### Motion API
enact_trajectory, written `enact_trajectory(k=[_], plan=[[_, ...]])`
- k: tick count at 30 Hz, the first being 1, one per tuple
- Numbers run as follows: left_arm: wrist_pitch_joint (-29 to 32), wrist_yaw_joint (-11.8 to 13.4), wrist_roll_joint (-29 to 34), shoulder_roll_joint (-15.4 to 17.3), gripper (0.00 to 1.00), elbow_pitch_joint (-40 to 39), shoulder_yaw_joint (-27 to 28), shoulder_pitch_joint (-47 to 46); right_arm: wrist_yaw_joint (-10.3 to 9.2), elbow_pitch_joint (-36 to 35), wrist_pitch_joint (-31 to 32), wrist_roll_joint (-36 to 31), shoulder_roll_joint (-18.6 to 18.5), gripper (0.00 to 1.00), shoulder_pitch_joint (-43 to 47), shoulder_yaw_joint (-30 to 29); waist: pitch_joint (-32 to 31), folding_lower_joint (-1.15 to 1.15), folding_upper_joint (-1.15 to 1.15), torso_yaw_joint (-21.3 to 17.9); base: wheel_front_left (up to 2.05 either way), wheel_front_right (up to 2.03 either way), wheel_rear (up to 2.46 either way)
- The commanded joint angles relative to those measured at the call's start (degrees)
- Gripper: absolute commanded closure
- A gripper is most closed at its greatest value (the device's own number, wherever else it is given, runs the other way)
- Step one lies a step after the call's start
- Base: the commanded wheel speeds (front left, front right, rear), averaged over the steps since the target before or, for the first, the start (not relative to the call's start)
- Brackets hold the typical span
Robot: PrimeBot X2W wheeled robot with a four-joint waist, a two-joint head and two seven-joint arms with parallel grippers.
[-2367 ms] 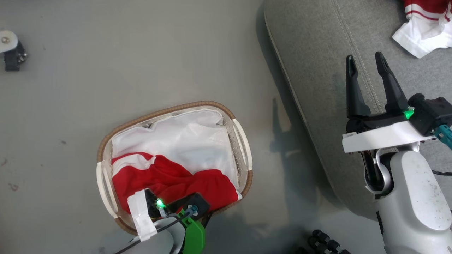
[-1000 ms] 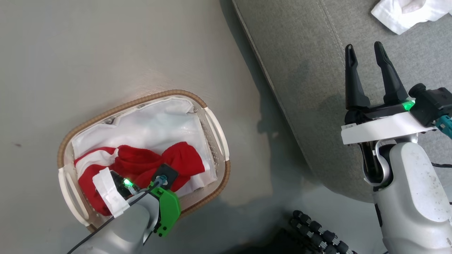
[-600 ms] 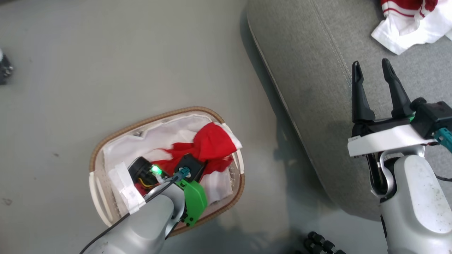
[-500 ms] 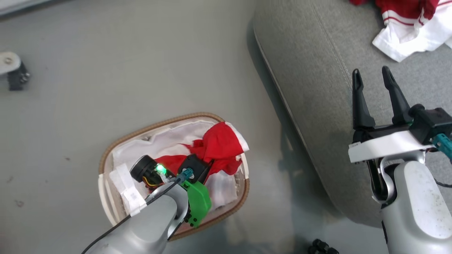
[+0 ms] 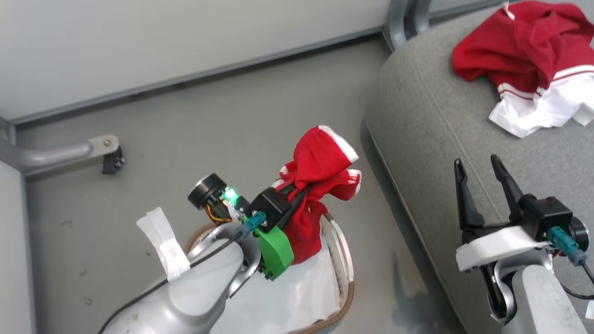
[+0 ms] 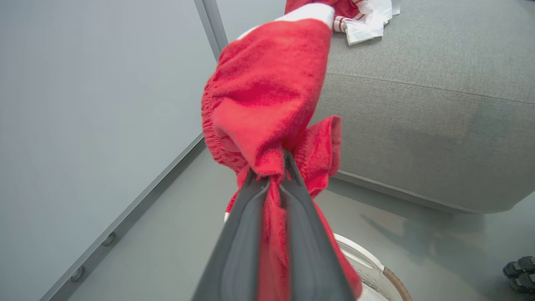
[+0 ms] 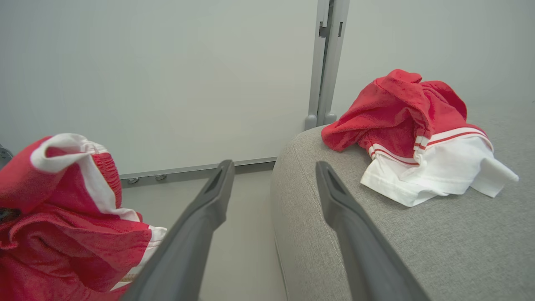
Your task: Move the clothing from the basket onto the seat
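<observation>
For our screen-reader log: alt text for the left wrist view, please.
The left gripper, shut on a bunched red garment, holds it above the basket rim, facing the grey seat where another red-and-white garment lies.

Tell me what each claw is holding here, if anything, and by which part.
The left claw is shut on a red garment, pinching a bunched fold of its red fabric; the rest hangs loose. The right claw is open, holding nothing.
</observation>
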Motion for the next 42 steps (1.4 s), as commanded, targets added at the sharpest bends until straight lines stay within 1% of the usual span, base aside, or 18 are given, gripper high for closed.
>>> enact_trajectory(k=[1,6,10,18,24,28,33,39,42], plan=[[-0.02,-0.24,0.51,0.38,1.0,-0.94,0.24,-1.43,-0.08,0.11,-0.13,-0.54,-0.22,0.0,1.41,0.3,-7.78,0.0,0.0,4.14,0.0,0.0,0.0],[-0.02,-0.73,1.28,0.88,1.0,-3.16,0.49,-5.43,-0.08,0.58,-0.13,-1.0,-0.22,0.0,3.16,1.99,-11.49,0.0,0.0,5.16,0.0,0.0,0.0],[-0.02,-0.71,1.07,0.73,1.0,-3.48,0.21,-10.05,-0.08,0.85,-0.13,-0.94,-0.21,0.0,3.61,3.82,-13.15,0.0,0.0,5.79,0.0,0.0,0.0],[-0.03,-0.69,-0.37,0.08,1.0,-4.29,0.97,-18.97,-0.08,1.74,-0.13,-1.39,-0.22,0.0,1.99,7.23,-13.9,0.0,0.0,6.22,0.0,0.0,0.0],[-0.03,-0.7,-0.58,-0.61,1.0,-4.72,1.89,-22.83,-0.08,3.1,-0.13,-1.86,-0.2,0.0,0.85,9.93,-13.83,0.0,0.0,6.24,0.0,0.0,0.0],[-0.03,-0.7,-0.58,-1.11,1.0,-4.95,2.08,-24.61,-0.08,5.26,-0.13,-2.43,-0.19,0.0,-0.05,12.99,-13.75,0.0,0.0,6.48,0.0,0.0,0.0],[-0.03,-0.7,-0.79,-1.99,1.0,-5.45,1.71,-25.92,-0.08,9.69,-0.13,-2.83,-0.2,0.0,-1.8,18.31,-13.9,0.0,0.0,7.1,0.0,0.0,0.0],[-0.03,-0.7,-1.24,-2.93,1.0,-6.79,0.72,-26.5,-0.08,14.39,-0.13,-0.71,-0.22,0.0,-3.69,23.32,-14.34,0.0,0.0,8.29,0.0,0.0,0.0],[-0.02,-0.7,-1.53,-3.29,1.0,-7.2,0.1,-26.73,-0.08,15.95,-0.13,0.11,-0.26,0.0,-4.76,24.34,-14.54,0.0,0.0,8.89,0.0,0.0,0.0]])
